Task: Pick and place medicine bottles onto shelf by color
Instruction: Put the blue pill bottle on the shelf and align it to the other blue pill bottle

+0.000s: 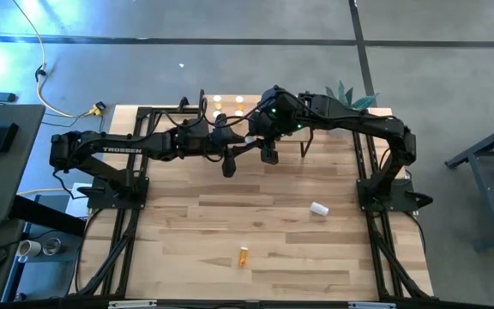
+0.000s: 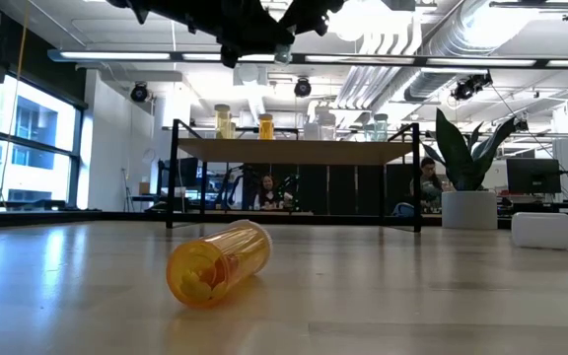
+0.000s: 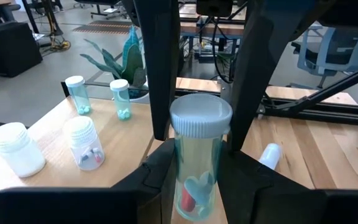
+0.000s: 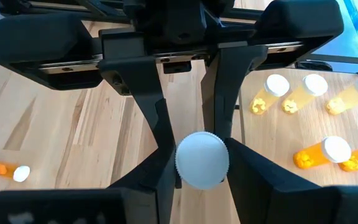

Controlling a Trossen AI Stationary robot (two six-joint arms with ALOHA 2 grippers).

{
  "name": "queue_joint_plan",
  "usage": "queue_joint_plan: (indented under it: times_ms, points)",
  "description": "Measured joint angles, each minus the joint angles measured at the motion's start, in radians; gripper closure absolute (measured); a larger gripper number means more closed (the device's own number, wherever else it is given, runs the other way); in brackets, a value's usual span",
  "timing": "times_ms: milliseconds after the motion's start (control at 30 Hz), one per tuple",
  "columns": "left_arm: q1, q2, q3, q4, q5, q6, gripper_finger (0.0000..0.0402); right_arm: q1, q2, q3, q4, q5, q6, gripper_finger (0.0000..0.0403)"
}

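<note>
Mid-air over the tabletop, toward its 12 o'clock side, my two arms meet on one clear greenish bottle. The left pincer is clenched around the bottle's body and holds it upright. The right pincer comes from the opposite side, and I see its fingers pressed against the white cap on both sides. The bottle is off the tabletop and not on the shelf, which stands along the 12 o'clock edge.

From the low camera I count a yellow bottle and an orange bottle upright on the shelf, with paler ones further along toward 3 o'clock. My left wrist camera shows two more greenish bottles side by side, with a clear capped bottle and a white bottle nearer the lens.

An orange bottle with a white cap lies on its side at 6 o'clock, and a small white bottle lies at about 4 o'clock, well apart from it
</note>
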Motion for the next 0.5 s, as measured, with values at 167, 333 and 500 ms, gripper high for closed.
queue_joint_plan:
  times_ms: [167, 333, 500]
  points:
    - [0.0, 0.0, 0.0, 0.0, 0.0, -0.005, 0.0295, 0.0, 0.0, 0.0, 0.0, 0.0, 0.0, 0.0288]
    - [0.0, 0.0, 0.0, 0.0, -0.002, -0.008, 0.0264, 0.0, 0.0, 0.0, -0.003, 0.0, 0.02, 0.0288]
    - [0.0, 0.0, 0.0, -0.002, -0.002, -0.008, 0.0227, 0.0, 0.0, 0.0, -0.005, 0.0, 0.026, 0.0289]
